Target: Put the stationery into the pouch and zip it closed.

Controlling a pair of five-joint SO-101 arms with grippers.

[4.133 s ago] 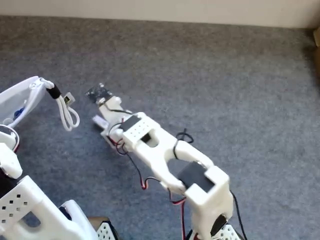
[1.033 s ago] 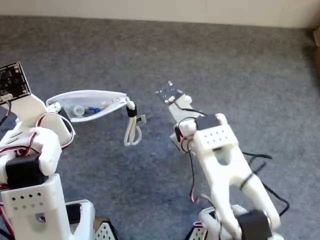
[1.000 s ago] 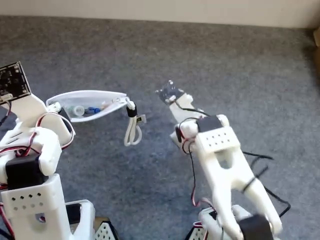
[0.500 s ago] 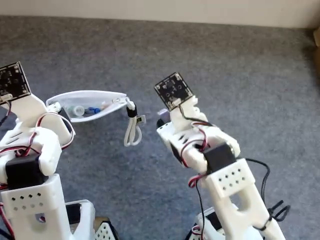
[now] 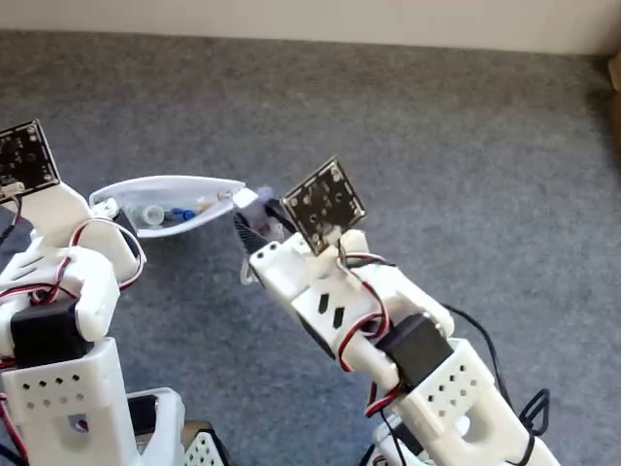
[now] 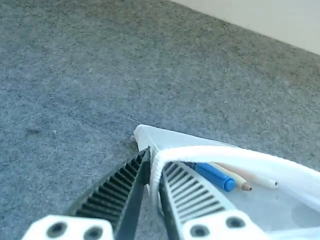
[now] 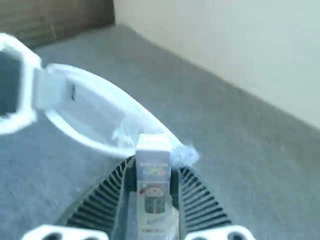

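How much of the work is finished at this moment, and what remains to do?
Done: a blue pen and pale sticks already lie inside the pouch. In hand: the left gripper pinches the pouch's rim, and the right gripper holds a small block close to its open end. Left: drop the block in, then zip it shut.

Grey carpet (image 5: 466,146) everywhere underfoot, ending at a pale wall (image 5: 340,19) along the far edge; brown wood (image 7: 55,20) in one corner.
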